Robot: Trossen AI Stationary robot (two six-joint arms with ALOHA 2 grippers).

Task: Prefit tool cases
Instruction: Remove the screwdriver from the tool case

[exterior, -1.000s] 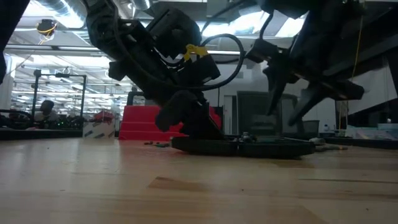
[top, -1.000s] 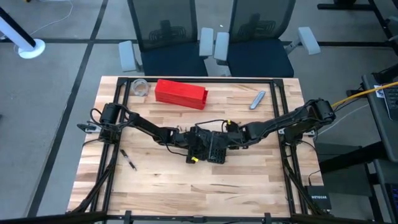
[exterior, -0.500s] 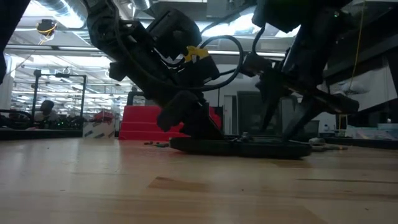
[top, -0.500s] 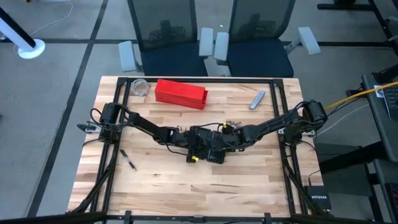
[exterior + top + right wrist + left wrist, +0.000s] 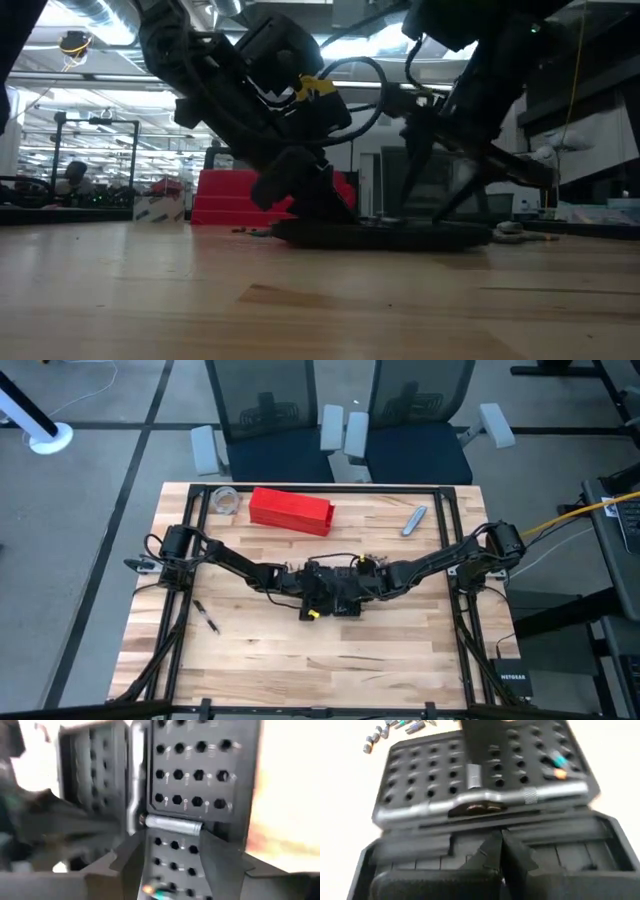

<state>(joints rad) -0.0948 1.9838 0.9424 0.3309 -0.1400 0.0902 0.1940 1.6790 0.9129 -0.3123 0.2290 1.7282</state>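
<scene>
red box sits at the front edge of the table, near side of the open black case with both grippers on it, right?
Not quite: the red box lies toward the back edge, beyond the open black case, as the high view shows. The rest holds: the left gripper and the right gripper are both at the case.

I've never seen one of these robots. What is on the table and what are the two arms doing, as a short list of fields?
Table: wooden
Black tool case: lying open mid-table, socket grid up
Left gripper: shut, over one half of the case
Right gripper: open, over the other half
Red box: at the far edge, untouched
Loose bits: beside the case
</scene>
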